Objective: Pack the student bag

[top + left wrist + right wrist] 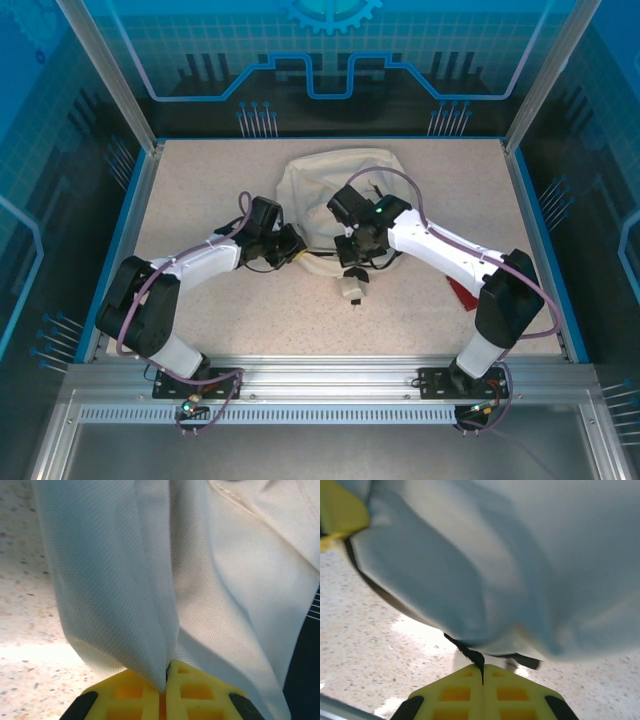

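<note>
The left gripper [166, 674] is closed, its yellow fingers pressed together on a fold of the bag [150, 580]. The cream fabric rises straight out of the pinch and hangs in loose drapes. Beside it is the speckled table [25, 605].

The right gripper [482, 672] is also closed, with a thin dark strap [469, 655] caught between its tips. The strap runs up along the blurred underside of the bag, which is lifted a little off the table there. A yellow shape sits at the upper left of the right wrist view, and I cannot tell what it is.

In the top view the two grippers sit near each other at the bag's near edge. The rest of the bag lies slumped behind them, toward the middle of the far half of the table. A small white and dark item [352, 287] lies just in front of the bag between the arms, too small to identify. A red thing [462, 292] shows beside the right arm.

This looks like an early step, taking hold of the bag to open or position it. No opening is visible yet. The next move probably calls for drawing the two holds apart or upward to show the mouth. It should go gently, since soft cloth and a thin strap can slip out of a pinch.
</note>
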